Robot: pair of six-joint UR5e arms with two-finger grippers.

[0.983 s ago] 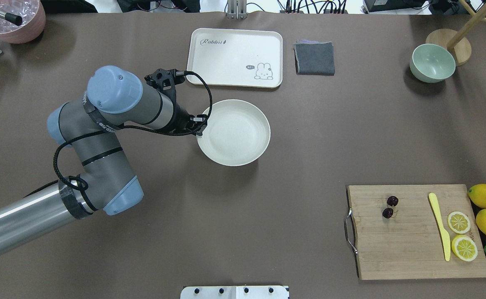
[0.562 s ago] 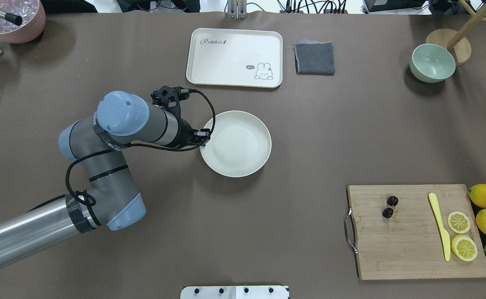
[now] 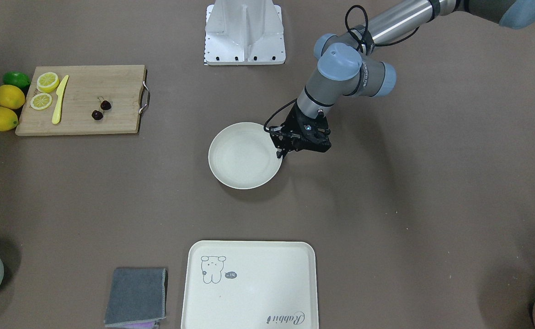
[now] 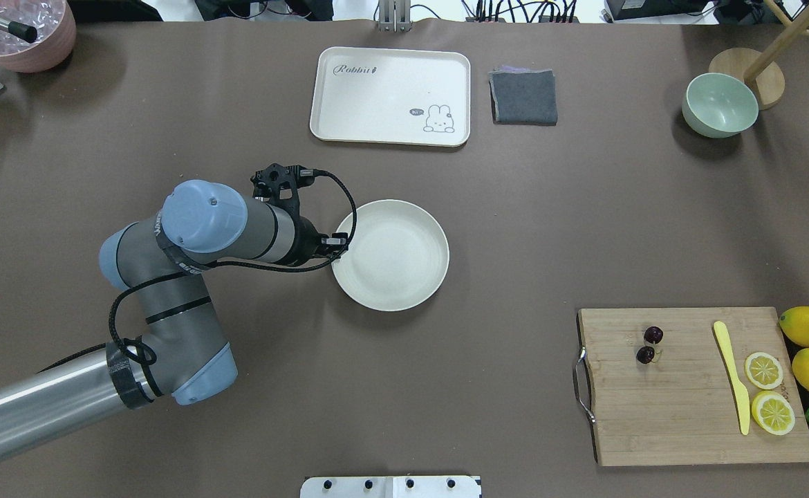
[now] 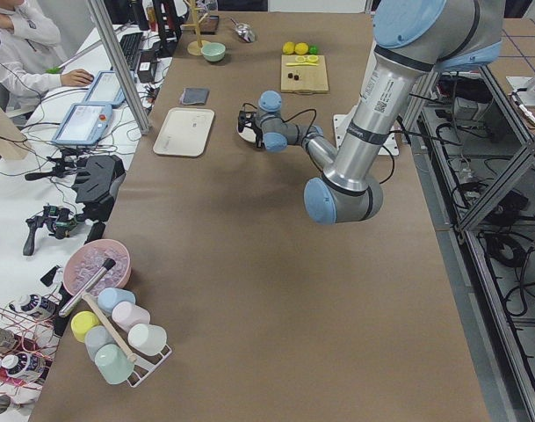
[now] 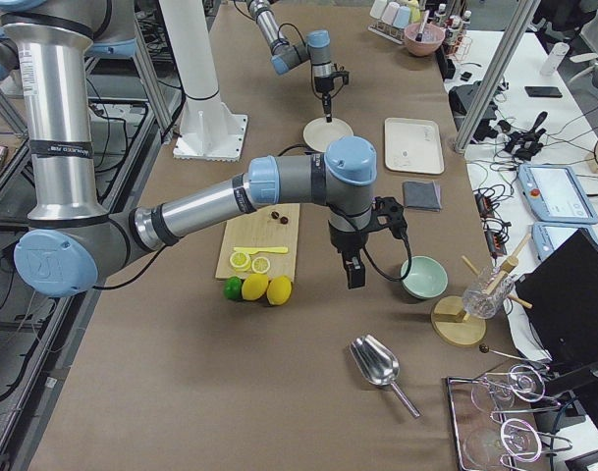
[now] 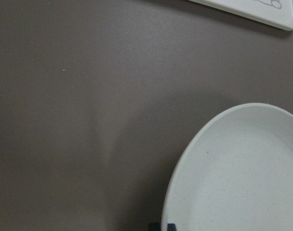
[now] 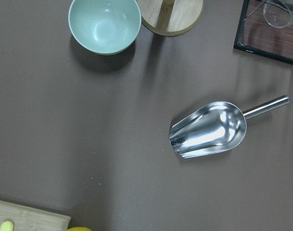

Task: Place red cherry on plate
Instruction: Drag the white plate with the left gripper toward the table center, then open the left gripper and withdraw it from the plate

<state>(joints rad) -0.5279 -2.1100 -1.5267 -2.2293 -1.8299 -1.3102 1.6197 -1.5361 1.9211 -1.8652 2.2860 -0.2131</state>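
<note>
The left hand (image 4: 335, 243) is clenched on the left rim of the plate (image 4: 394, 256), one fingertip inside the rim and one outside, as the left wrist view shows at its bottom edge. The plate is held near the middle of the counter (image 4: 515, 228); whether its base rests on the counter or hangs just above it cannot be told. The two red cherries lie well apart from the plate, on the left part of the cutting board (image 4: 681, 415) at the near right of the counter, clear of the yellow knife (image 4: 733, 377) and the lemon slices (image 4: 764, 370). The step in hand is judged to be the positioning of the plate, and nothing has yet been placed on it. The plate should be kept level, since a grip on one edge lets the far side droop. It should be set down where the right arm can reach it, short of the board's metal handle (image 4: 582, 387). The grip should be released only when the base is flat on the counter. The hand should then be raised straight off the rim before it is drawn back, so that the plate is not tipped or dragged. The right hand (image 6: 353, 272) hangs beyond the right end of the board, near the green bowl (image 6: 423, 278); it is open. The cherries are tiny, so a low, centred approach will be needed for the pick.
</note>
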